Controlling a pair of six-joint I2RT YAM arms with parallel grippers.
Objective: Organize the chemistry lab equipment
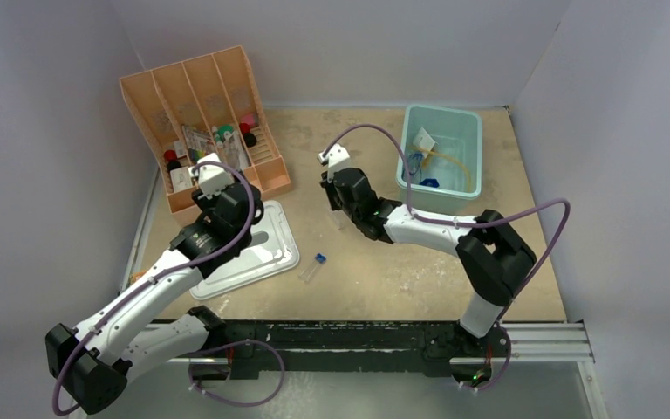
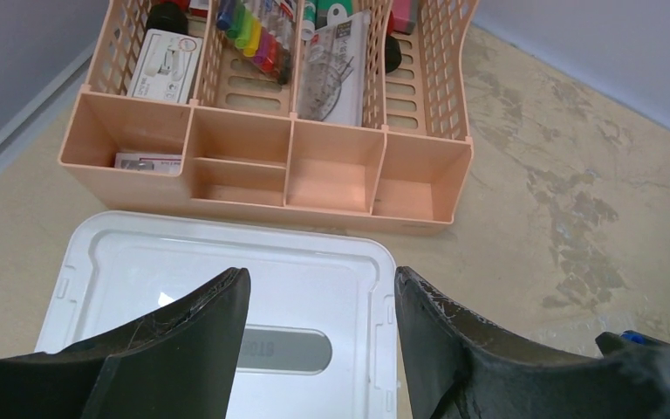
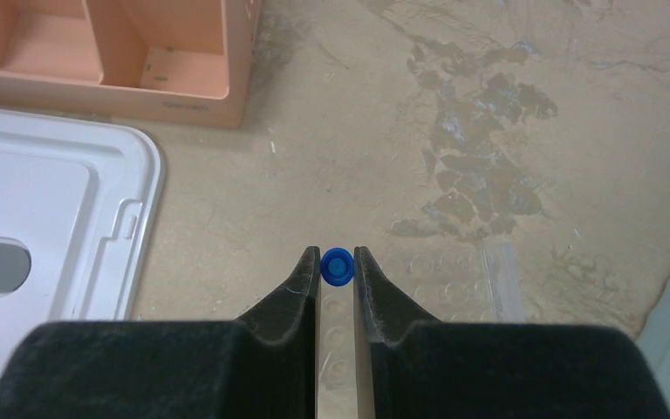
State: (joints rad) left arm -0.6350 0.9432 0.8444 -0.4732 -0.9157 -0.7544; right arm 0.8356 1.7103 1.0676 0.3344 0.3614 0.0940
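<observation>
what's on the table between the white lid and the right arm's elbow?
One loose blue-capped test tube, lying just right of the white lid, not touching it. From there to the right arm's elbow the table is bare except for a clear plastic rack under the right gripper. Top view shows it.

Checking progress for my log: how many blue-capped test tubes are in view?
2. One test tube is clamped in the right end effector; the other test tube lies on the table right of the pale lid. The teal bin may hide more.
</observation>
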